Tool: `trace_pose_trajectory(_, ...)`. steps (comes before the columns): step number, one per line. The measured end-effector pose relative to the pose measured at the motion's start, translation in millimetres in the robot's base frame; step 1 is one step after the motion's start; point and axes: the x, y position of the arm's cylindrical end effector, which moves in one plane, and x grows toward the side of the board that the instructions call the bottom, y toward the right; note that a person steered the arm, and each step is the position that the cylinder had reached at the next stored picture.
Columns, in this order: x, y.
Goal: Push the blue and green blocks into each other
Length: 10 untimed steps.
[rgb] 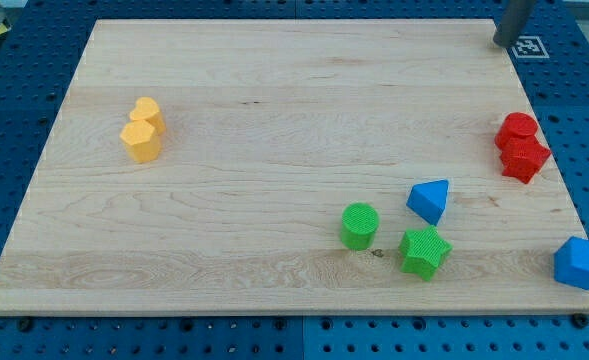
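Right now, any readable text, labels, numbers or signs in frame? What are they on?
No readable words, numbers or brands.
Only sign: a black-and-white square marker by the board's top right corner, partly behind my rod; a pattern, not text.
The blocks carry no print.
My tip sits at that corner, far from every block.

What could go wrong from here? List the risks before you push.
1. My tip sits at the view's top right corner, far from the blue triangular block; the path down passes near the two red blocks, which I might knock.
2. The green cylinder and green star block lie close together, so one push may shift both.
3. The blue cube sits at the board's right edge; a poor push could send it off.
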Motion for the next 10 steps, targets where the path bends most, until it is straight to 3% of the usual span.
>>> trace_pose_trajectory(1, 60, 40)
trace_pose_trajectory(2, 71, 50)
trace_pose_trajectory(4, 195, 49)
trace_pose_trajectory(5, 235, 49)
trace_pose_trajectory(6, 243, 49)
trace_pose_trajectory(7, 308, 48)
trace_pose_trajectory(8, 345, 38)
trace_pose_trajectory(10, 322, -67)
